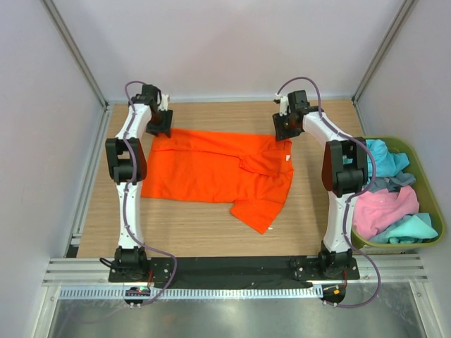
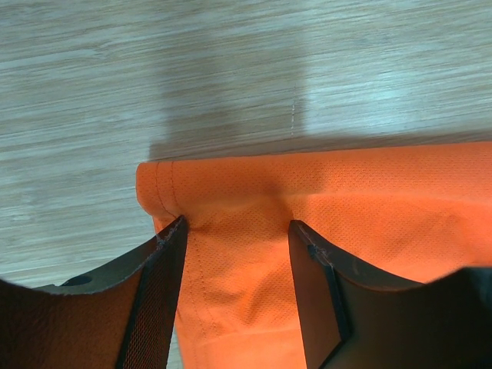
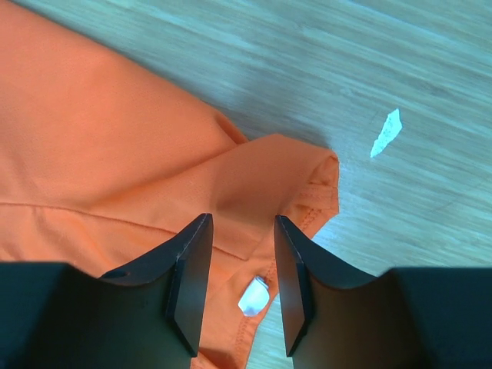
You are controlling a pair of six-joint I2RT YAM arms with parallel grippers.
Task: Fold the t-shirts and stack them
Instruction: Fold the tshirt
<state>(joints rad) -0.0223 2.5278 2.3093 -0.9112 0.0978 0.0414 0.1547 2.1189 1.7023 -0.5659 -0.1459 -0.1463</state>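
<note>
The bright orange t-shirt [image 1: 211,169] lies spread on the wooden table, one sleeve trailing toward the front. My left gripper [image 1: 159,125] is at its far left corner. In the left wrist view [image 2: 237,231] the jaws stand open astride the hemmed corner of the cloth [image 2: 231,192]. My right gripper [image 1: 286,128] is at the far right corner. In the right wrist view [image 3: 242,231] the jaws stand open over the orange cloth [image 3: 261,177], beside a white label [image 3: 254,296]. Turquoise [image 1: 380,156], grey [image 1: 396,182] and pink [image 1: 384,208] t-shirts lie in the bin.
The olive-green plastic bin [image 1: 431,183] stands at the table's right edge. Grey walls enclose the table on three sides. A small white scrap [image 3: 384,132] lies on the wood beyond the right gripper. Black arm bases sit on a rail at the near edge.
</note>
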